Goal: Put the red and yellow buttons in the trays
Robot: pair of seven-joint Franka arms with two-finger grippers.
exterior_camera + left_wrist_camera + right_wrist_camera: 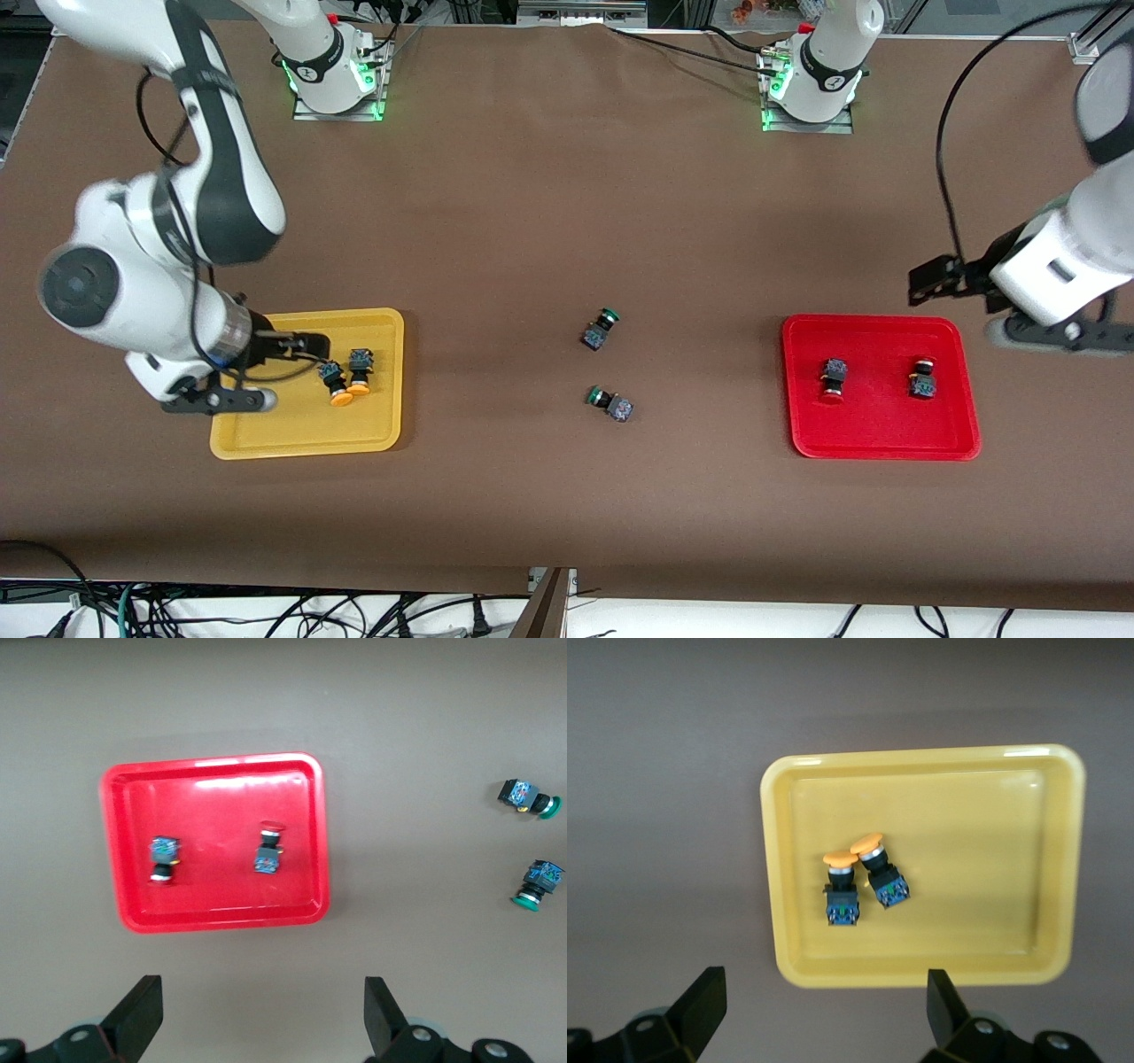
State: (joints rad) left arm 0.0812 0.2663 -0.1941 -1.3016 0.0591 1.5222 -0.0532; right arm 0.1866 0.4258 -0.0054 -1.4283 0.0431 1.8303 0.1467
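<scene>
Two yellow buttons (337, 383) (359, 372) lie side by side in the yellow tray (301, 434). They also show in the right wrist view (842, 886) (879, 870) in that tray (966, 815). Two red buttons (833, 379) (922, 379) lie apart in the red tray (877, 425), and in the left wrist view (162, 859) (268, 846) in that tray (213, 815). My right gripper (217, 399) (824, 1014) is open and empty, up over the yellow tray's edge toward the right arm's end. My left gripper (1059, 335) (263, 1019) is open and empty, up over the table beside the red tray.
Two green-capped buttons (600, 328) (611, 401) lie on the brown table between the trays, one nearer the front camera. They also show in the left wrist view (527, 797) (536, 883). Cables hang below the table's front edge.
</scene>
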